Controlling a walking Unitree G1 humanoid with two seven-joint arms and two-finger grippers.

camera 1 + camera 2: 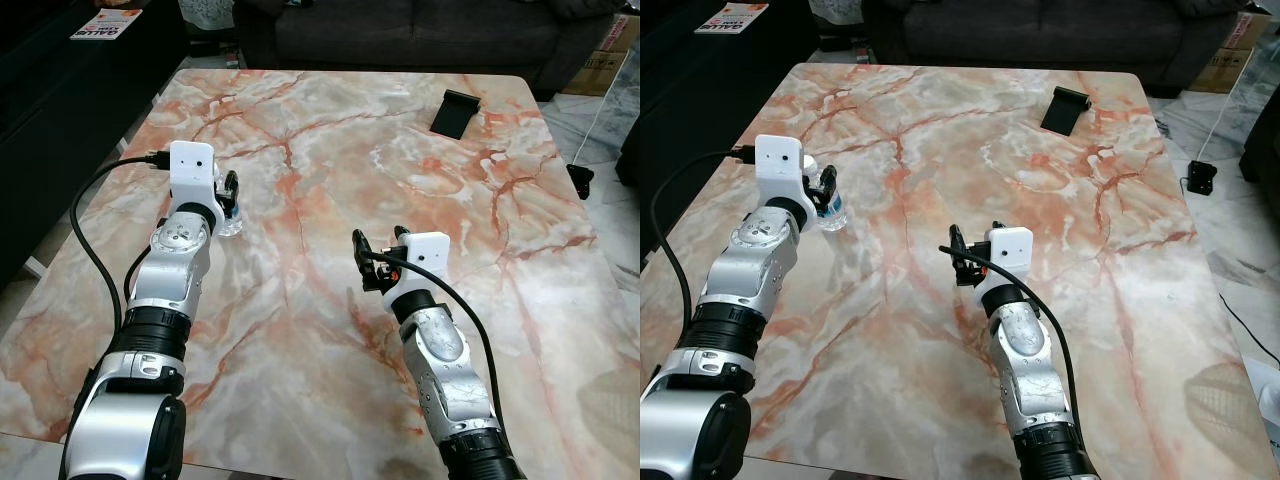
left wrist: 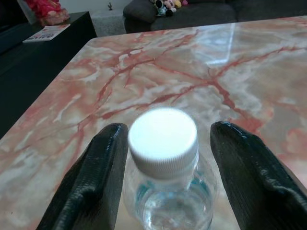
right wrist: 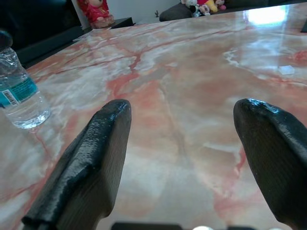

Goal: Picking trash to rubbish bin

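Note:
A small clear plastic bottle [image 2: 163, 143] with a white cap and a teal label stands upright on the marble table [image 1: 330, 150], near its left side. My left gripper [image 1: 230, 192] is open, with one black finger on each side of the bottle's neck. One finger [image 2: 103, 163] is close against the cap and the other [image 2: 244, 163] stands a little apart from it. My right gripper [image 1: 378, 245] hovers open over the middle of the table with nothing between its fingers. The bottle [image 3: 19, 96] stands well off to its left.
A black flat object [image 1: 455, 113] lies at the table's far right. A dark sofa [image 1: 400, 30] runs behind the table. A magazine [image 1: 105, 22] rests on a dark cabinet at the far left. On the floor to the right are a small black device [image 1: 580, 178] and a cardboard box [image 1: 605, 60].

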